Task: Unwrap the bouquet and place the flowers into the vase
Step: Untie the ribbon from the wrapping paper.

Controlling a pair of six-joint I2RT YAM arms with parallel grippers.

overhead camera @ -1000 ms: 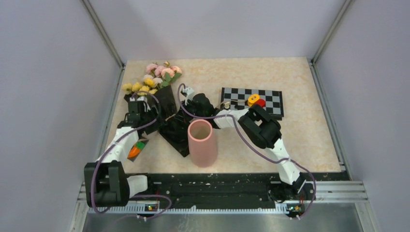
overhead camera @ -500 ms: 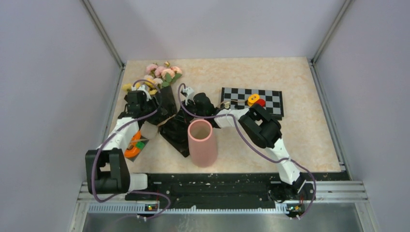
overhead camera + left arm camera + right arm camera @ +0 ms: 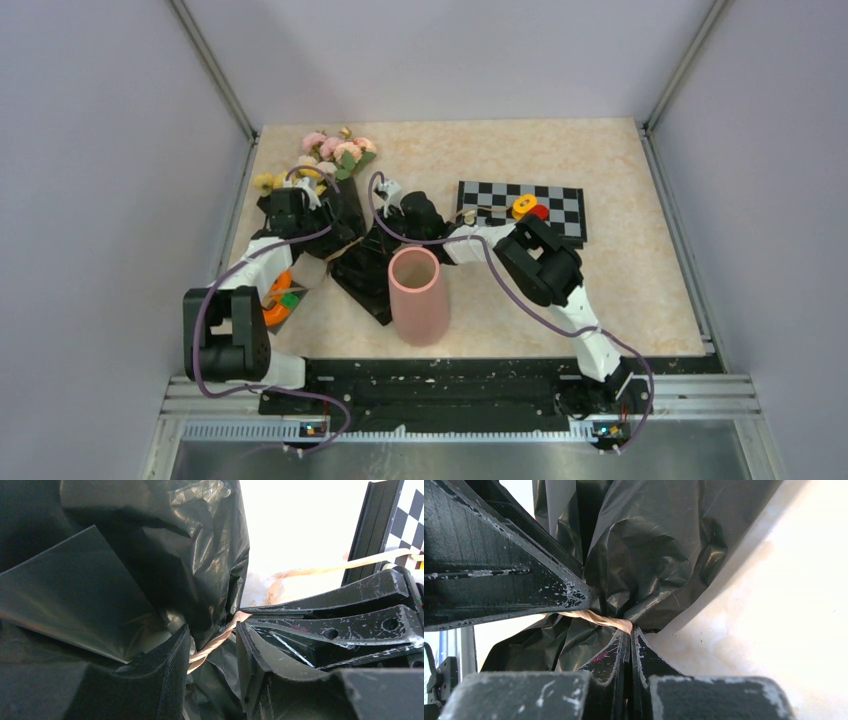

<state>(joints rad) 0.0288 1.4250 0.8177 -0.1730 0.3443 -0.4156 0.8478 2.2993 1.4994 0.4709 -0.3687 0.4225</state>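
Stems of the flowers (image 3: 335, 150) out of sight inside black wrapping (image 3: 365, 280)

Overhead camera looks down; close wrist cameras share ribbon (image 3: 216, 640).

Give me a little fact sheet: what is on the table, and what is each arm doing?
flowers: pink and yellow, far left, not yet unwrapped
wrapping: black crinkled paper, tied with tan ribbon
vase: pink, upright, no flowers in it
left end effector: open, one finger on each side of the ribbon
right end effector: shut on the ribbon
checkerboard: flat, far right
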